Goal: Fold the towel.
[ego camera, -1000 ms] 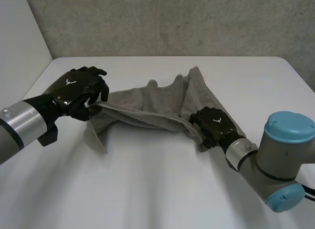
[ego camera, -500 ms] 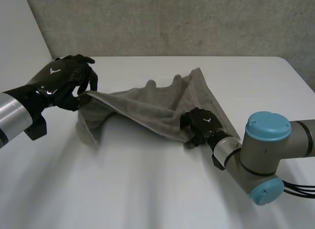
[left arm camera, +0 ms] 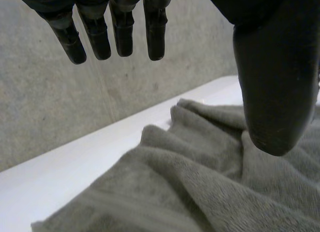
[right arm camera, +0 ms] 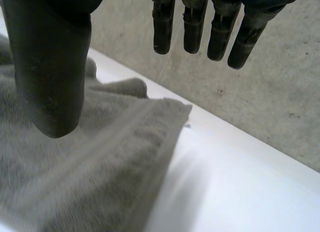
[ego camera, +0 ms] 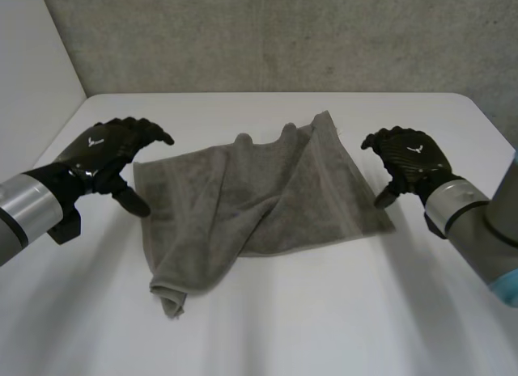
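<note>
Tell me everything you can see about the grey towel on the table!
The towel is grey and fluffy, like terry cloth, with a flat woven band along its edge. It lies rumpled on the white table, partly doubled over itself, one corner bunched at the near side. The left hand and right hand are open on either side; neither holds it.

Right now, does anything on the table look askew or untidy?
The towel lies crooked and rumpled: its far edge bunches into humps, one near corner is rolled up. The left robot hand and right robot hand are open beside it.
</note>
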